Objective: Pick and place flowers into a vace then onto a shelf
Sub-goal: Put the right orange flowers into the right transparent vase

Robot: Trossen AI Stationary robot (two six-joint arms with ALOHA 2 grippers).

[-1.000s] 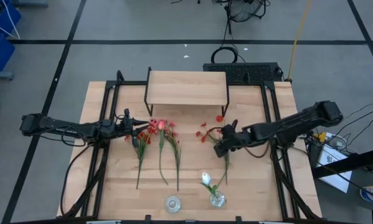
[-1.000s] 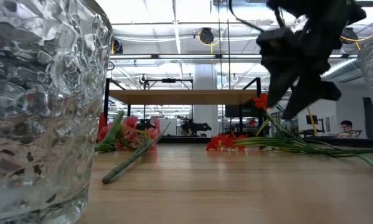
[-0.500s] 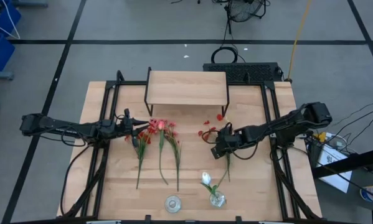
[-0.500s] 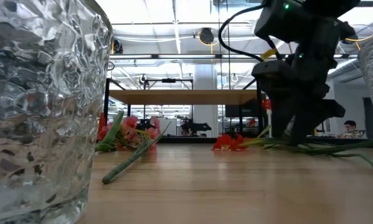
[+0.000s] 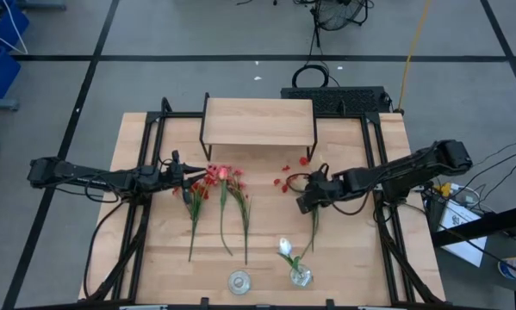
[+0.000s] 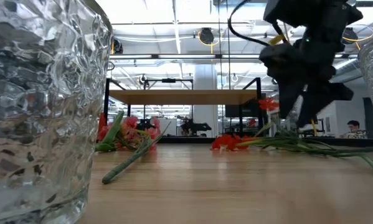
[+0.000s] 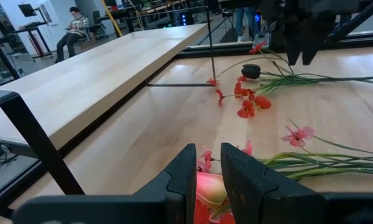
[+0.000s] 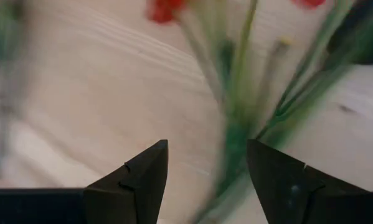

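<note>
— Over on the right half of the table [image 5: 154, 258], right gripper [image 5: 302, 201] hangs above the loose red-blossom stems [image 5: 314, 226], fingers spread w/ nothing between them. Lined up for a grab, I'd guess.

— And the left gripper [image 5: 199, 182]?

— Parked above the pink-and-red bunch [image 5: 220, 200], fingers nearly together, a pink bloom [image 7: 209, 188] right under them; gripping or not, can't tell.

— Vases?

— Near front edge: glass vase [image 5: 239, 281] w/o stems, another glass vase [image 5: 300, 275] w/ a white flower [image 5: 285, 247]. Shelf [image 5: 259, 121] at the back, bare.

Wooden table [image 5: 266, 258], shelf [image 5: 259, 120], loose flowers [image 5: 219, 202], two glass vases [image 5: 239, 281]
</note>
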